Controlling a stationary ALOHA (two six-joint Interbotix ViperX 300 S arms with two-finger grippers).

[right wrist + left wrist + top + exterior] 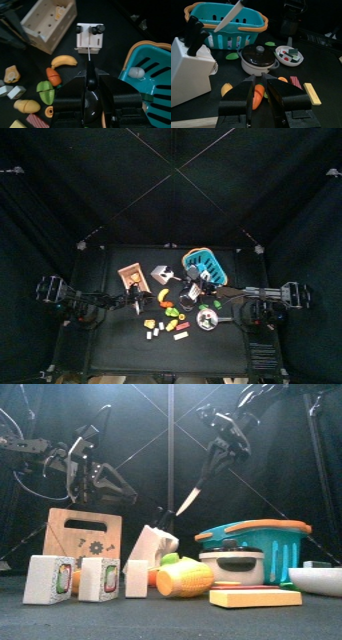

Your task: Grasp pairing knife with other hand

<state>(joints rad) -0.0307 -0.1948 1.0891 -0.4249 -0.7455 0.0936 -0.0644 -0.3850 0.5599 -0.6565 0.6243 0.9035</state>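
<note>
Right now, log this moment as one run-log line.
right gripper: shut on paring knife, held in the air above knife block | left gripper: jaws open, empty, hangs above the table | handover: not yet done

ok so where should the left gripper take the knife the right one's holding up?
Probably the bare blade: the right gripper covers the handle, so of the knife only the blade hangs free, slanting down toward the left arm. Bring the open left gripper up from that side and close its fingers on the flat faces, mid-blade, clear of edge and tip.
</note>
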